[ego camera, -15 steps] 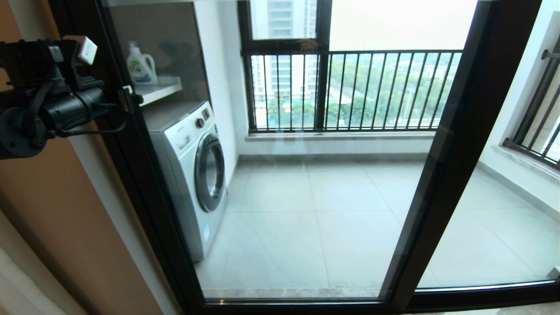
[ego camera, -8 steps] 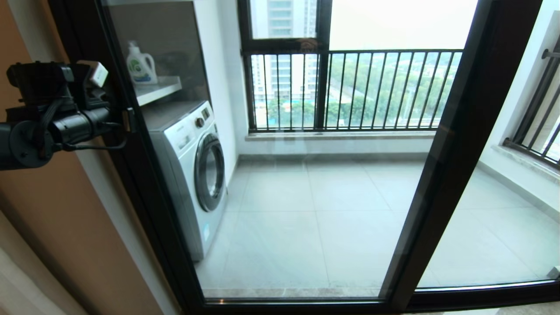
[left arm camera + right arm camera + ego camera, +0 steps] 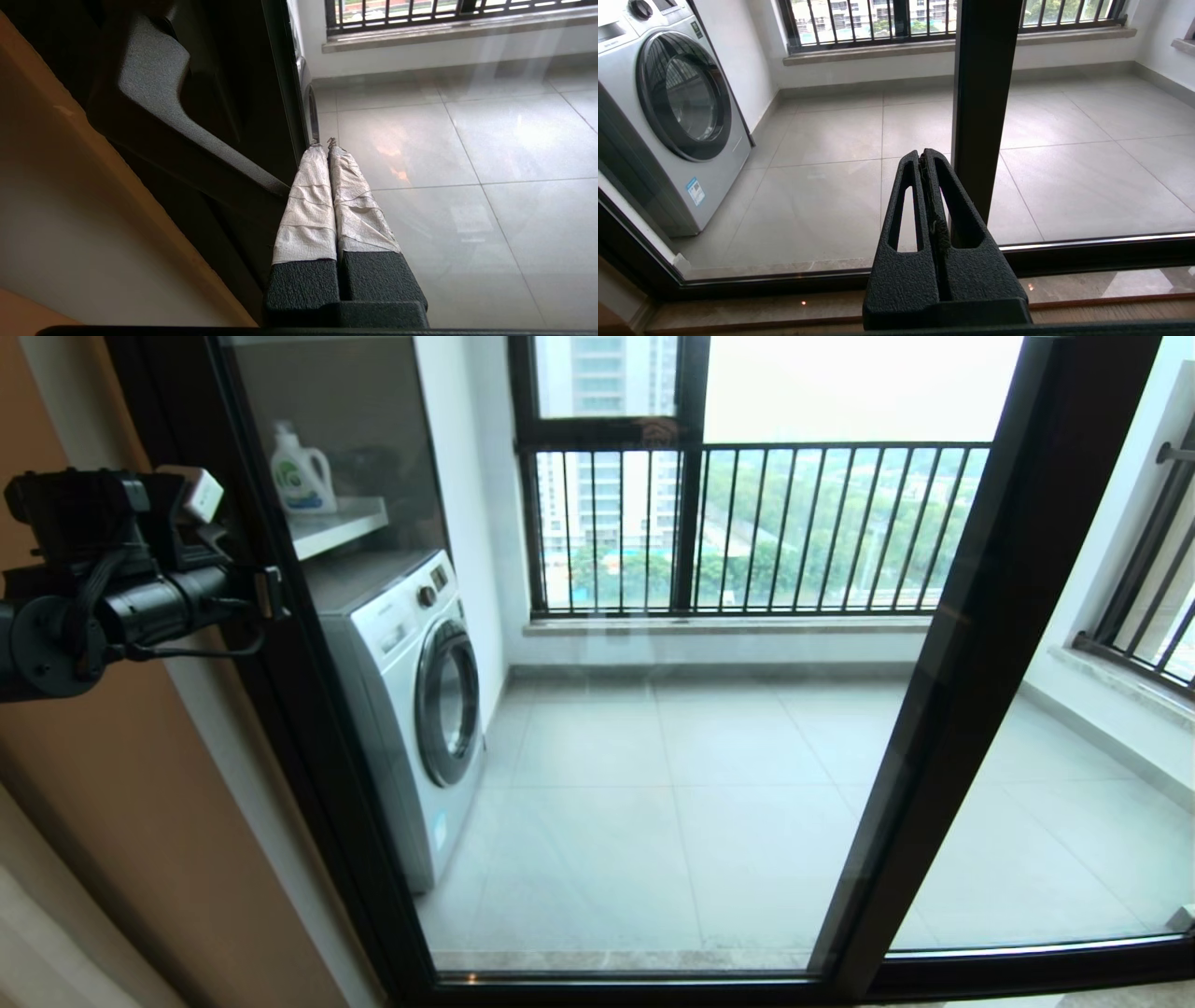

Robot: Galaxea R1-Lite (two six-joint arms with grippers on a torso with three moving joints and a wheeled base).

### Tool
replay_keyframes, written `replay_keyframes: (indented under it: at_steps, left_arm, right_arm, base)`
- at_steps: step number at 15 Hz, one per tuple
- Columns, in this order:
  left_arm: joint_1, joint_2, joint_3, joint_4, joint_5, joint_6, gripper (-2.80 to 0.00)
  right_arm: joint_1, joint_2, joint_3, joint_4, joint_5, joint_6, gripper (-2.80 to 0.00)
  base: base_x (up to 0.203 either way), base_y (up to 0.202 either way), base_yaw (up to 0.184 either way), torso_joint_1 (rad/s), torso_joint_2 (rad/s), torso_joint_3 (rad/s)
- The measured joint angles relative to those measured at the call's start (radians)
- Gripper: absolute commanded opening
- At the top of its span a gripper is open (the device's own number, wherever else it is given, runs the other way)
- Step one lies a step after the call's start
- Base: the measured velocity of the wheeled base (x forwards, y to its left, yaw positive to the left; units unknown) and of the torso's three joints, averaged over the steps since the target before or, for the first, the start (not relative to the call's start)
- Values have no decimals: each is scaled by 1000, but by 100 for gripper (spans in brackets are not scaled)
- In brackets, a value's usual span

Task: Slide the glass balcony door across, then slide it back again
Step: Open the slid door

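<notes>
The glass balcony door stands across the opening, its dark left upright against the wall. My left gripper is at that upright at shelf height. In the left wrist view its tape-wrapped fingers are pressed together, so the left gripper is shut on nothing. It lies beside the dark latch handle, with its tips at the glass edge. My right gripper is shut, low before the door's bottom track, near the other dark upright. It does not show in the head view.
Behind the glass stand a white washing machine and a detergent bottle on a shelf. A black-framed window with railing bars closes the balcony's far side. An orange-brown wall runs on the left.
The left arm has dropped a little and its tip has come against the door's left upright, then eased slightly back. The door itself has not visibly moved.
</notes>
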Motion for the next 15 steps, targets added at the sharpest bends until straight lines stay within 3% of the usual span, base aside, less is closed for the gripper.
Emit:
replay_keyframes:
  at_steps: [7,15]
  left_arm:
    - [29,1,23,-7,-6,2,-280]
    - [70,11,94,-111,-12,7,-280]
  right_arm:
    - [0,0,0,1,0,0,-280]
    - [0,0,0,1,0,0,-280]
  base:
    - [0,0,0,0,0,0]
    - [0,0,0,0,0,0]
